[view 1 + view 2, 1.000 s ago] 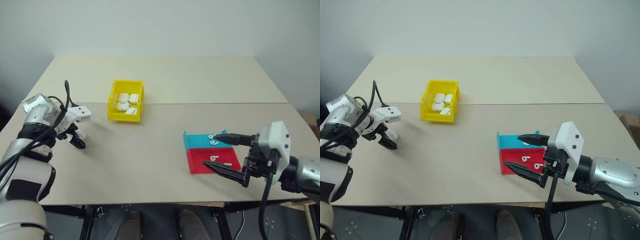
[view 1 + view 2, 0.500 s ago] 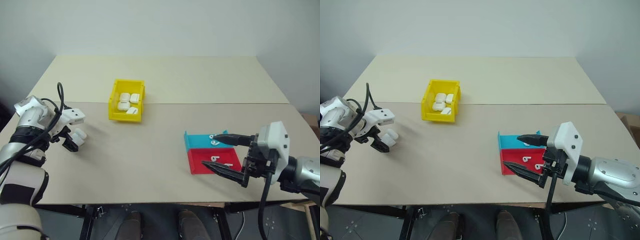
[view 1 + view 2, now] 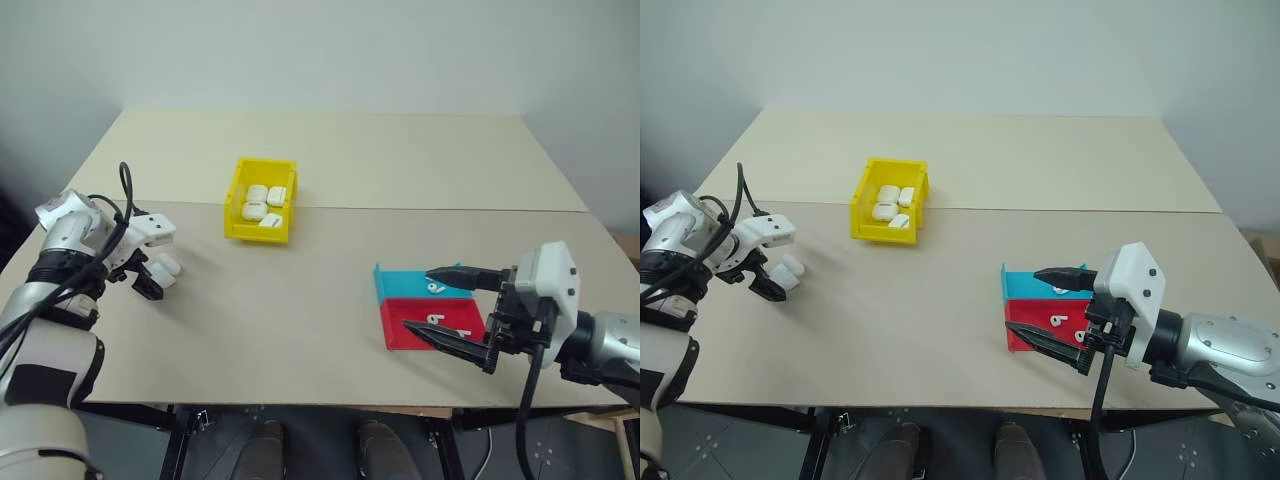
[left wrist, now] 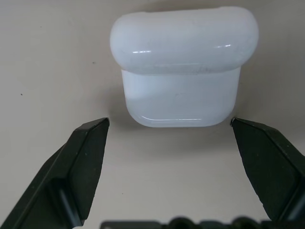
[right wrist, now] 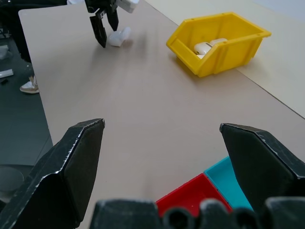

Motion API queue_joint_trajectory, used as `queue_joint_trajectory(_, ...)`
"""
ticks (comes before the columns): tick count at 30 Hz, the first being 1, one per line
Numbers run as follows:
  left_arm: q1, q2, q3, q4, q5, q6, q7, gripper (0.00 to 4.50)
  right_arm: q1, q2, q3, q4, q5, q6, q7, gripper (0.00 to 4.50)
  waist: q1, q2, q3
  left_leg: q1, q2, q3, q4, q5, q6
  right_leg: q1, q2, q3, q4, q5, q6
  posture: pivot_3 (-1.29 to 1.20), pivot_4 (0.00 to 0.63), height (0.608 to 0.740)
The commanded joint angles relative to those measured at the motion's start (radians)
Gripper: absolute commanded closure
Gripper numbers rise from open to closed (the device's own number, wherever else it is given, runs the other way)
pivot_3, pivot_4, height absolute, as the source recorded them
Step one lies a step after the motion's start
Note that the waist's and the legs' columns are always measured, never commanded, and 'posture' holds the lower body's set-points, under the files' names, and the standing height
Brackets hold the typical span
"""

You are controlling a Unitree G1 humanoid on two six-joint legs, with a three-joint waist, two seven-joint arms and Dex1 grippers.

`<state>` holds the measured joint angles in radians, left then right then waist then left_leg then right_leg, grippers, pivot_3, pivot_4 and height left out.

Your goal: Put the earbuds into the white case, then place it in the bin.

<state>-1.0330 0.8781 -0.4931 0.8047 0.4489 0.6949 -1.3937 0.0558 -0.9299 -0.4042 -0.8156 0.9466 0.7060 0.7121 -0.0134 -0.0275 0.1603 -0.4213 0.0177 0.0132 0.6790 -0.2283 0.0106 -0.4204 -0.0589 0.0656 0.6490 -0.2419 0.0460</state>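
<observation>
The big tabletop (image 3: pixel 330 290) is carrying everything. The yellow bin (image 3: pixel 261 201) is sitting far back with cases inside. The red tray (image 3: pixel 432 322) and blue tray (image 3: pixel 420 283) are holding tiny earbuds (image 3: pixel 437 322) by the right gripper (image 3: pixel 440 304), whose jaws are gaping wide and holding nothing. The left gripper (image 4: pixel 171 143) is low by the table beside the white case (image 4: pixel 183 64), jaws wide and empty. To grab well, it should be moving level toward the case, one jaw each side. The left wrist view is showing the lid seam; the head views are not.
</observation>
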Motion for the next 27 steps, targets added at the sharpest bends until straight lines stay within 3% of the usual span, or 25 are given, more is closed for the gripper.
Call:
queue_joint_trajectory(1, -0.023, 0.000, 0.007, 0.021, 0.006, -0.012, 0.009, 0.06, -0.006, -0.003, -0.021, -0.016, -0.002, -0.024, 0.003, 0.00, 0.001, 0.000, 0.000, 0.000, 0.000, 0.000, 0.000, 0.000, 0.000, 0.000, 0.000, 0.000, 0.000, 0.000, 0.000, 0.00, 0.150, 0.740)
queue_joint_trajectory(17, -0.070, 0.035, -0.010, 0.043, 0.029, -0.070, -0.079, 0.06, 0.001, -0.001, -0.022, -0.020, -0.004, -0.024, 0.003, 0.00, 0.000, -0.001, 0.000, -0.001, 0.000, 0.000, 0.000, 0.000, 0.000, -0.001, 0.000, -0.001, -0.001, 0.000, 0.000, 0.00, 0.150, 0.740)
queue_joint_trajectory(27, -0.087, -0.014, -0.007, 0.107, 0.033, -0.090, -0.038, 0.06, 0.005, -0.002, -0.029, -0.021, -0.009, -0.030, 0.012, 0.00, 0.000, -0.001, 0.000, -0.001, 0.000, 0.000, 0.000, 0.000, 0.000, -0.001, 0.000, -0.001, 0.000, 0.000, 0.000, 0.00, 0.150, 0.740)
